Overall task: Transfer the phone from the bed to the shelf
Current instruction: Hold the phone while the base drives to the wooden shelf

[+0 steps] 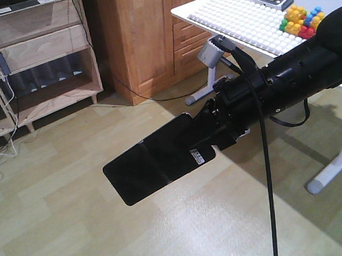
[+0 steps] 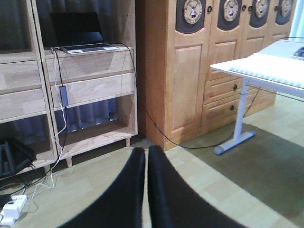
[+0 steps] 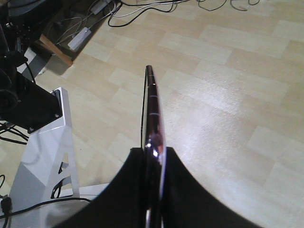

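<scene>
The phone [image 1: 130, 180] is a thin glossy black slab with a small white sticker, held in the air above the floor. My right gripper [image 1: 161, 152] is shut on it. In the right wrist view the phone [image 3: 152, 104] appears edge-on, pinkish-metallic, sticking out past the right gripper [image 3: 153, 153]. The shelf [image 1: 44, 48] of pale wood stands at the far left. In the left wrist view the shelf [image 2: 95, 85] is at the left, and my left gripper [image 2: 146, 154] is shut with nothing between its fingers. The bed is out of view.
A grey laptop [image 2: 80, 33] sits on an upper shelf board, with cables hanging down to a power strip [image 2: 12, 206]. A tall wooden cabinet [image 2: 175, 71] stands beside the shelf. A white table [image 1: 234, 19] carries toy blocks [image 1: 301, 21]. The robot's white frame [image 3: 47, 142] is at left.
</scene>
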Available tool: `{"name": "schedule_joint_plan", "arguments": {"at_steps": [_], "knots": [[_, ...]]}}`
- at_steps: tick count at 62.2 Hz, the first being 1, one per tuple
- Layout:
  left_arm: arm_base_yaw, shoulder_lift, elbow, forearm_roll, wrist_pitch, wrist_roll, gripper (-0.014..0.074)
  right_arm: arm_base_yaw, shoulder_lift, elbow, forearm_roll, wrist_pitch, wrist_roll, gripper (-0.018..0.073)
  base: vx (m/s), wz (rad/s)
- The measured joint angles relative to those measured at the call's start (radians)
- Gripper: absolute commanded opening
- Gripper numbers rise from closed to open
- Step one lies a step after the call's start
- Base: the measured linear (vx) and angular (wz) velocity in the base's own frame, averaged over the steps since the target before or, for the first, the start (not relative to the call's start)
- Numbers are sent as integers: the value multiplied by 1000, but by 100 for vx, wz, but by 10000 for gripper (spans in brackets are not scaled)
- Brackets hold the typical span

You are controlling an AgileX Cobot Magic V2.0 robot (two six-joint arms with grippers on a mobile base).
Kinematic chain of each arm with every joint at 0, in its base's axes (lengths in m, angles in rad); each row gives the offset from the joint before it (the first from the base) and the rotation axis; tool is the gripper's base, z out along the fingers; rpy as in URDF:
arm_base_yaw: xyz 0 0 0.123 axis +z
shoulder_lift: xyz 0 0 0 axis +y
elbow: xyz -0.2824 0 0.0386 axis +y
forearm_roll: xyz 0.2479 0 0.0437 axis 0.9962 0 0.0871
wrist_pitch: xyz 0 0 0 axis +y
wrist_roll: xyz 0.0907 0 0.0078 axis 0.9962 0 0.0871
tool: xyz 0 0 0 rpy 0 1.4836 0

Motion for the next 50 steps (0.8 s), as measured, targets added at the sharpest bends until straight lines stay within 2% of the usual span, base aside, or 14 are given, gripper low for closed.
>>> {"name": "schedule_joint_plan", "arguments": {"at_steps": [50], "knots": [[0, 0, 0, 0, 0, 0, 1, 0, 0, 0, 1, 0, 0, -2, 47, 9]]}}
